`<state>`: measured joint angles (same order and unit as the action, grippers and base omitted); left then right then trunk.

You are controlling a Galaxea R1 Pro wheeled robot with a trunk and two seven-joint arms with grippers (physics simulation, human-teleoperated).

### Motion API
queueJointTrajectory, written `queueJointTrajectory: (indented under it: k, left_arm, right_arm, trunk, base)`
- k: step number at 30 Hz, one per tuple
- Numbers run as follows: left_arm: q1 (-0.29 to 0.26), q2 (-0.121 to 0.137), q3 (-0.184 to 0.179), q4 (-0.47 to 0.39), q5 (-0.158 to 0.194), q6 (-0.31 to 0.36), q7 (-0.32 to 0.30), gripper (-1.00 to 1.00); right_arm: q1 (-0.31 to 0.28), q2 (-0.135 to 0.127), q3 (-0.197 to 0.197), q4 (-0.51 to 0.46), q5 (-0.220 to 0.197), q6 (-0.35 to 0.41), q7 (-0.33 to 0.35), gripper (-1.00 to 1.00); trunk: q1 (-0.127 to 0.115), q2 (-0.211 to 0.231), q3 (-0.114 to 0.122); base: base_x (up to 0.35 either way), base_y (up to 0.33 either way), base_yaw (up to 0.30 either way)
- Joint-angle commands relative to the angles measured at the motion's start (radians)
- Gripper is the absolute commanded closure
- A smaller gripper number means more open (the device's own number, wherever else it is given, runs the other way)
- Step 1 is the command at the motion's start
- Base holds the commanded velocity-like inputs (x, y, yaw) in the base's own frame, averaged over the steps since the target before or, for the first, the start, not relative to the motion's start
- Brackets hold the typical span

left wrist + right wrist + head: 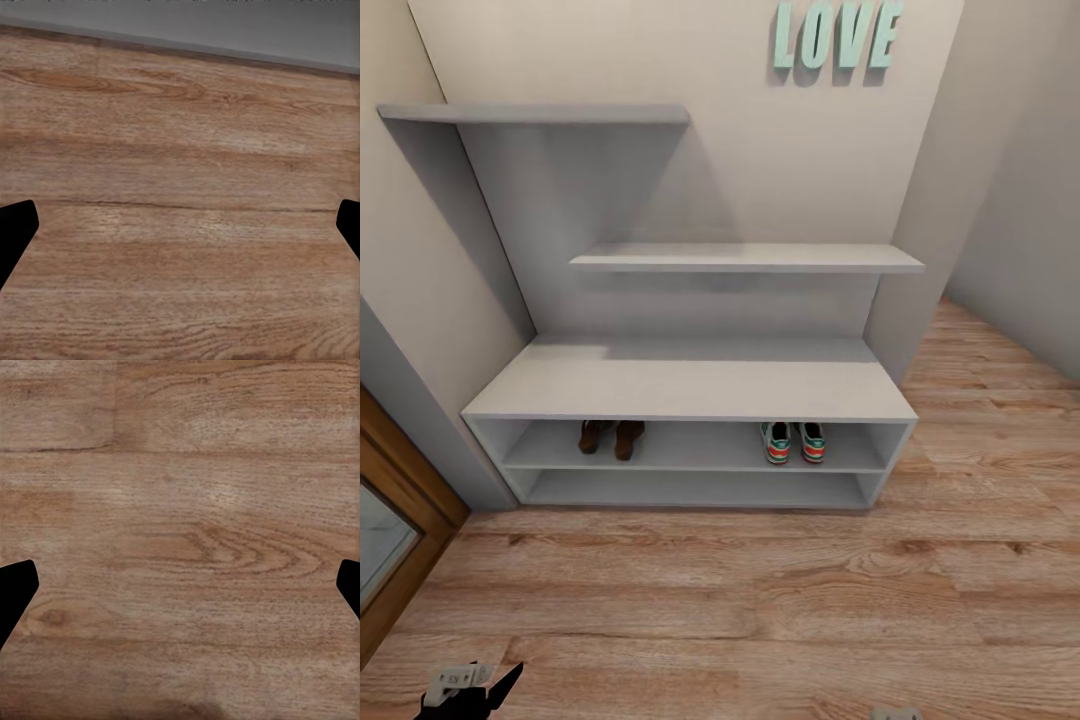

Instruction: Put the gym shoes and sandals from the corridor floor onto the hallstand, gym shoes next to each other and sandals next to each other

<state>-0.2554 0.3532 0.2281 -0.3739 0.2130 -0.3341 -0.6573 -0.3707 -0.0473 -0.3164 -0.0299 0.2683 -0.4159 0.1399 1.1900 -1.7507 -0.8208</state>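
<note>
From the head view, the hallstand [690,385] stands against the wall under the turquoise LOVE letters [838,35], and all four pieces of footwear sit on its upper open shelf: the two sandals [611,437] side by side toward the left end, the two gym shoes [794,441] side by side toward the right end, heels facing out and long axes running back into the shelf. The corridor floor [740,600] in front of the rack carries no shoe, so the task looks complete as judged from how things lie. A part of the left gripper [460,685] shows at the bottom edge, well apart from the rack and low over the planks; the sandals lie forward of it and the gym shoes forward and across to the right, nearer the right arm's side. In the left wrist view, the left gripper's fingertips [16,232] sit at opposite edges with bare planks between them, spread wide and holding nothing; a grey strip [225,30] runs along the far side. In the right wrist view, the right gripper [180,592] likewise has its fingers parted wide over bare floor, empty. Any coming move would seem to be a retreat, not a reach.
</note>
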Motion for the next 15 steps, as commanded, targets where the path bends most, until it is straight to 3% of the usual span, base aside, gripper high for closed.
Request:
queueJointTrajectory:
  k: [1, 15]
  left_arm:
    - [-0.001, 0.0, 0.003, 0.001, 0.006, 0.002, -0.008, -1.0]
    - [-0.001, 0.0, 0.003, 0.002, 0.006, 0.001, -0.008, -1.0]
  right_arm:
    - [-0.001, 0.0, -0.008, 0.001, 0.006, -0.003, 0.004, -1.0]
    - [-0.001, 0.0, -0.009, 0.001, 0.006, -0.003, 0.004, -1.0]
  trunk:
    - [0.0, 0.0, -0.001]
    - [0.0, 0.0, -0.001]
  base:
    - [0.0, 0.0, 0.0]
    - [0.0, 0.0, 0.0]
